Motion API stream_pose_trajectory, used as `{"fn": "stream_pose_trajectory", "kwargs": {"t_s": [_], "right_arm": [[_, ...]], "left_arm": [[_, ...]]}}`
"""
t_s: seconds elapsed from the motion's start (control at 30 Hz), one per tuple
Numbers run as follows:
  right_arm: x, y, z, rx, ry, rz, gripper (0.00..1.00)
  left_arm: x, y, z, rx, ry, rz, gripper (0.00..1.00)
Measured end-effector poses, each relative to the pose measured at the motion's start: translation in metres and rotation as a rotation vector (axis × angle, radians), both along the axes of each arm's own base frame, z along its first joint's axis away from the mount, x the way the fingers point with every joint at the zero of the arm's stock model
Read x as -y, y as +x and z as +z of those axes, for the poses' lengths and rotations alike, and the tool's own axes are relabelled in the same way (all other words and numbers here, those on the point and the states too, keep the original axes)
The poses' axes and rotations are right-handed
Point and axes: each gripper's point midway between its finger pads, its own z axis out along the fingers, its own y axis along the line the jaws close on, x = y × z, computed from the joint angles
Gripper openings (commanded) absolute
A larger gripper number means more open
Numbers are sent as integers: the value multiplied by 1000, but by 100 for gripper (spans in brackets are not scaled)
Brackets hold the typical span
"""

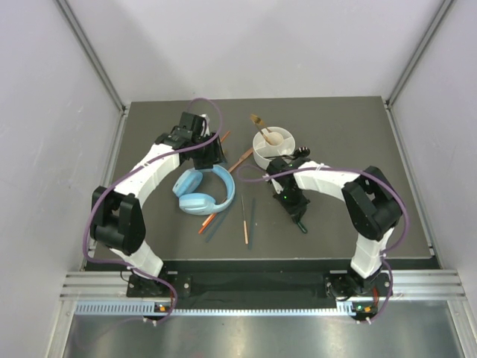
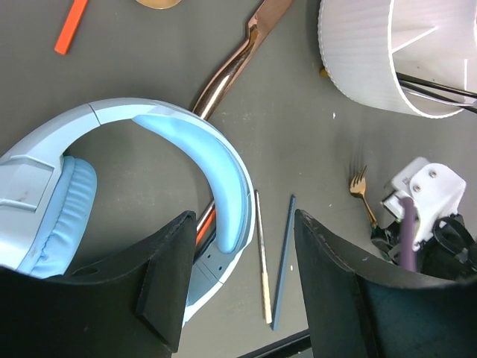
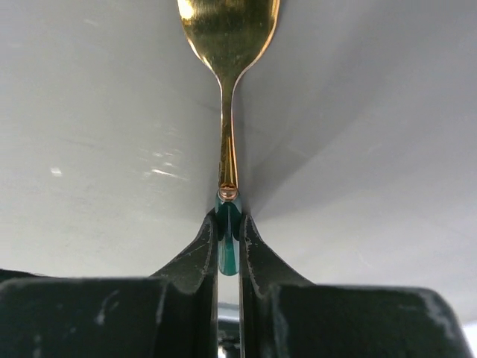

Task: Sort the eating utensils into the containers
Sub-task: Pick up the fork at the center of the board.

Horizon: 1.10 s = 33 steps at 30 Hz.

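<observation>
Right wrist, glossy gold fork, slim teal handle pinched in matte tool

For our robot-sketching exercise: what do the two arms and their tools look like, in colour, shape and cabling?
Both the left arm and right arm have white rounded links joined by chunky black joints. A purple cable loops along each. The left tool and right tool each have two matte black, wedge-shaped fingers tapering to the tips.
</observation>
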Motion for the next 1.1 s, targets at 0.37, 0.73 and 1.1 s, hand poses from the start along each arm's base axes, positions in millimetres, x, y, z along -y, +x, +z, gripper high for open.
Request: {"fn": "stream_pose_trajectory", "kwargs": {"t_s": [0.37, 0.73, 1.1], "right_arm": [[-48, 37, 51, 204, 269, 31, 0], [-65, 80, 118, 434, 381, 35, 0], [-52, 215, 238, 821, 447, -86, 0]], "left_arm": [[-7, 1, -3, -6, 5, 17, 60], [-35, 11, -8, -12, 22, 94, 60], [-42, 12, -11, -20, 24, 110, 60]]}}
